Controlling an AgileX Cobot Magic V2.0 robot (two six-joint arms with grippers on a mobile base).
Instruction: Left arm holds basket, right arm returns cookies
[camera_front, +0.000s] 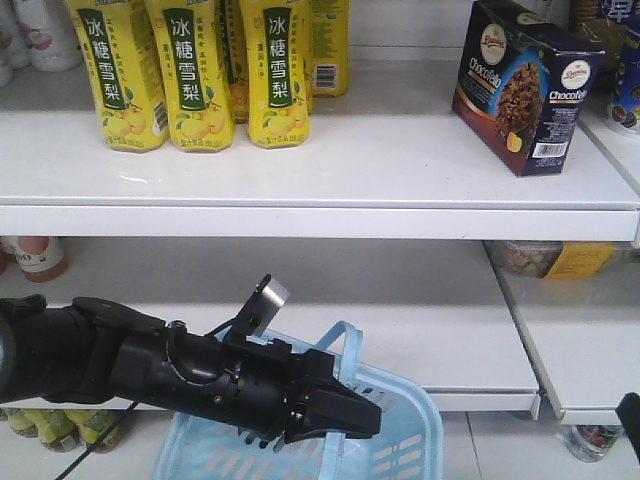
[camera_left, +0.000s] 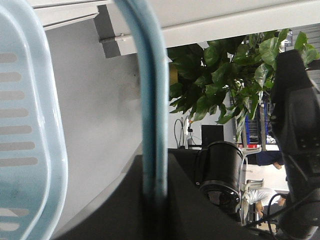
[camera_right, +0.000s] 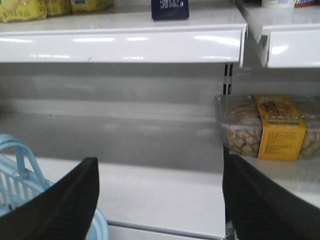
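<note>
The light blue basket hangs low in front of the shelves. My left gripper is shut on its arched handle. In the left wrist view the handle runs straight down between the jaws of the left gripper, with the basket's slotted wall at the left. The navy cookies box stands upright on the upper shelf at the right; its lower edge shows at the top of the right wrist view. My right gripper is open and holds nothing, facing the lower shelf.
Yellow drink cartons stand on the upper shelf to the left of the cookies. A clear snack tub with a yellow label sits on the lower right shelf. The basket's rim lies beside the right gripper's left finger.
</note>
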